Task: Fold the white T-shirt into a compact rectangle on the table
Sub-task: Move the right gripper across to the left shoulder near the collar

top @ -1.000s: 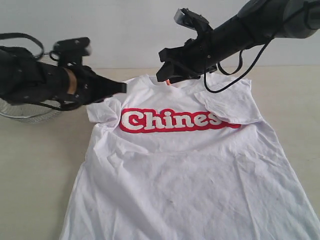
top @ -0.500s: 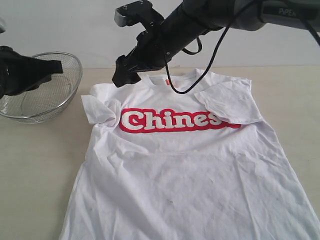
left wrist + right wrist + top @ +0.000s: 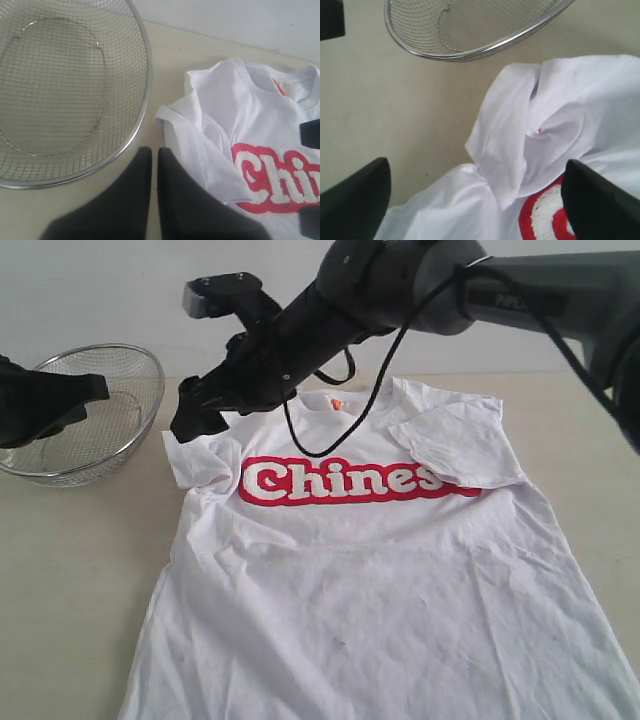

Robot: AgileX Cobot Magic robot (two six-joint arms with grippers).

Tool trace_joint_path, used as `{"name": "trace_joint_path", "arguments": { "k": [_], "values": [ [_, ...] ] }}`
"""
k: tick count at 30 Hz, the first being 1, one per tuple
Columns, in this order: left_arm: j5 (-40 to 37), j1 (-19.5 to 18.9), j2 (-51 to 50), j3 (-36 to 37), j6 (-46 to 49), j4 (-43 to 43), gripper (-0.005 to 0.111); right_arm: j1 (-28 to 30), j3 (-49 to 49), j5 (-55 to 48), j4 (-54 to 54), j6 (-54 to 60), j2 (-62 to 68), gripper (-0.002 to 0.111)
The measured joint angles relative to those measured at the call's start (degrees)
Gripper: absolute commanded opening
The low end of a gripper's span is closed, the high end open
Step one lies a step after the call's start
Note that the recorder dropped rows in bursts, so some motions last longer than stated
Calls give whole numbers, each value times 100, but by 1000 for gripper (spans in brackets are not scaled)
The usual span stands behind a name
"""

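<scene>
Across the pale worktop (image 3: 70, 570) in the exterior view, the white T-shirt (image 3: 380, 580) lies front up with its collar toward the far edge, the red-outlined "Chines" lettering (image 3: 340, 481) across the chest and a small orange tag (image 3: 336, 403) at the neck. On the right of that view a sleeve is folded over onto the chest and touches the end of the lettering; the sleeve (image 3: 195, 462) on the left is bunched and wrinkled. A wire-mesh bowl (image 3: 110, 430) stands on the worktop just beside that bunched sleeve. Reaching across the middle, the right arm (image 3: 330, 310) puts its jaws above the shirt's shoulder on the left of the view, while the left arm (image 3: 40, 405) is in front of the bowl at the picture's edge. From the left wrist view, the left jaws are pressed nearly together with only a thin slit between the two dark fingers (image 3: 125, 210) and nothing in them; they hang over bare worktop (image 3: 165, 65) between the bowl (image 3: 60, 90) and the crumpled sleeve (image 3: 195, 150) of the T-shirt (image 3: 240, 110). From the right wrist view, the right jaws stand spread wide, one finger (image 3: 355, 200) over bare worktop (image 3: 380, 115) and the other over the lettering, gripping nothing; the twisted sleeve (image 3: 510, 140) lies beneath the gap, with the bowl's rim (image 3: 470, 52) just beyond it.
</scene>
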State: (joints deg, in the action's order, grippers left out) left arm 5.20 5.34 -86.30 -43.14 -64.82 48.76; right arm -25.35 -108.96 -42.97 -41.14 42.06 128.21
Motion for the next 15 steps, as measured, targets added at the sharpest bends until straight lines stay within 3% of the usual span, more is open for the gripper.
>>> {"name": "trace_joint_path", "arguments": {
  "k": [3,5,8,15],
  "values": [
    [39,0,0,30,0,0,4,-211,0,447,197,-208,151,54],
    [53,0,0,43,0,0,4,-346,0,715,259,-221,271,60],
    [53,0,0,52,0,0,4,-525,0,1088,346,-212,354,77],
    [82,0,0,52,0,0,4,-749,0,2094,529,-599,516,75]
  ]
}}
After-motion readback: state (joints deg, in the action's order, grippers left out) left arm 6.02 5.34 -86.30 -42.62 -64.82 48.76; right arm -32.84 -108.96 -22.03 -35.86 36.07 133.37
